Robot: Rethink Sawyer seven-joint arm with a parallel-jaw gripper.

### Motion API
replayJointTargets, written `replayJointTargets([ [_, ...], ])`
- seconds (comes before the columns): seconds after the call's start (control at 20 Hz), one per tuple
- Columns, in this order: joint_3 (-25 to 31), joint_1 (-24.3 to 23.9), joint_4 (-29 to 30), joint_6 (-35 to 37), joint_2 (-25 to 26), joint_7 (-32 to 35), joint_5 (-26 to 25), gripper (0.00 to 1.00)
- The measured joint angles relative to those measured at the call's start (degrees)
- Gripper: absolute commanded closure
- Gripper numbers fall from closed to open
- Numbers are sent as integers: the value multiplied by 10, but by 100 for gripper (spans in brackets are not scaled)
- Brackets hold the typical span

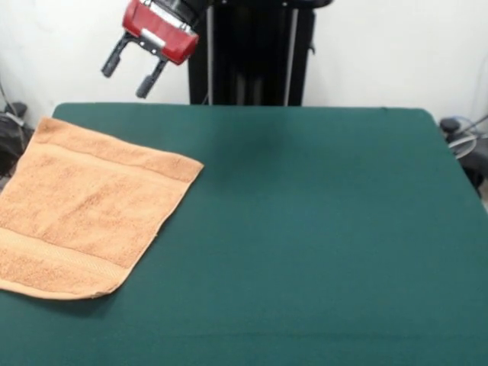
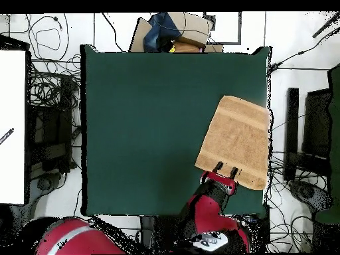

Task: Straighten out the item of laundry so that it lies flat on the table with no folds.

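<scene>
The tan-orange towel (image 1: pixel 84 210) lies spread out on the left part of the dark green table (image 1: pixel 305 229), turned at an angle, with a woven band near its far and near edges. Its left side reaches the table's edge. From overhead the towel (image 2: pixel 236 139) sits by the right edge of the table (image 2: pixel 153 126). My red gripper (image 1: pixel 133 72) hangs in the air above the far left of the table, over the towel's edge, open and holding nothing. In the overhead view the gripper (image 2: pixel 226 169) shows over the towel's near edge.
Cables and dark equipment (image 1: pixel 465 137) lie off both sides of the table. Overhead, a white board (image 2: pixel 13 126) stands left of the table, and boxes with a blue bag (image 2: pixel 176 33) sit beyond its far edge.
</scene>
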Motion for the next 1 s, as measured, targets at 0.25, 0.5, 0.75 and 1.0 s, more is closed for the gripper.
replayJointTargets([
  [0.25, 73, -47, -40, 194, -99, 0, -138, 0],
  [0.5, 130, -85, -58, 300, -156, 0, -180, 0],
  [0.75, 162, -90, -82, 334, -187, 0, -188, 0],
  [1.0, 162, -67, -116, 319, -182, 0, -188, 0],
])
